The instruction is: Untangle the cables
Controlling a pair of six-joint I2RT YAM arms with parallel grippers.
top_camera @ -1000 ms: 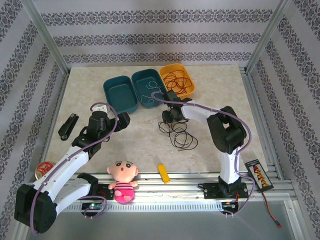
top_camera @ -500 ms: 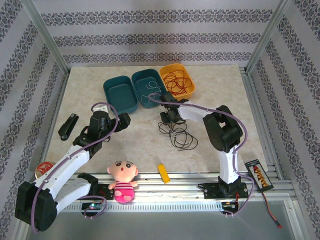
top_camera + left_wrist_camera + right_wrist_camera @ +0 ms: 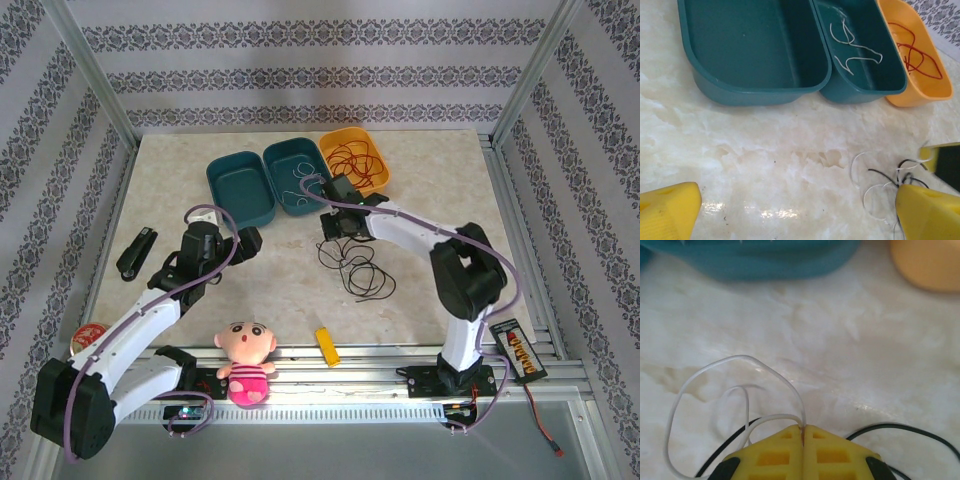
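A tangle of black and white cables [image 3: 355, 265] lies on the marble table right of centre. My right gripper [image 3: 335, 228] sits at the tangle's far edge, shut on a white cable [image 3: 740, 360] that loops out from its yellow fingertips [image 3: 785, 437]. Beside them a black cable [image 3: 900, 427] curves over the table. My left gripper [image 3: 245, 240] stands open to the left of the tangle, nothing between its yellow fingers [image 3: 667, 210]. At the right of the left wrist view, part of the tangle [image 3: 880, 185] appears. Red cables [image 3: 355, 160] lie in the orange bin, white cables [image 3: 855, 45] in a teal bin.
Two teal bins [image 3: 240, 190] and an orange bin [image 3: 375, 140] stand at the back. A black stapler [image 3: 136, 253] and a tin [image 3: 88, 338] lie at the left. A doll [image 3: 245, 360] and a yellow block [image 3: 327, 346] are near the front edge, a battery pack [image 3: 518, 350] at the right.
My right gripper has shifted slightly toward the bins with the white cable pinched, and that arm's elbow has swung to the right. The left arm has hardly moved.
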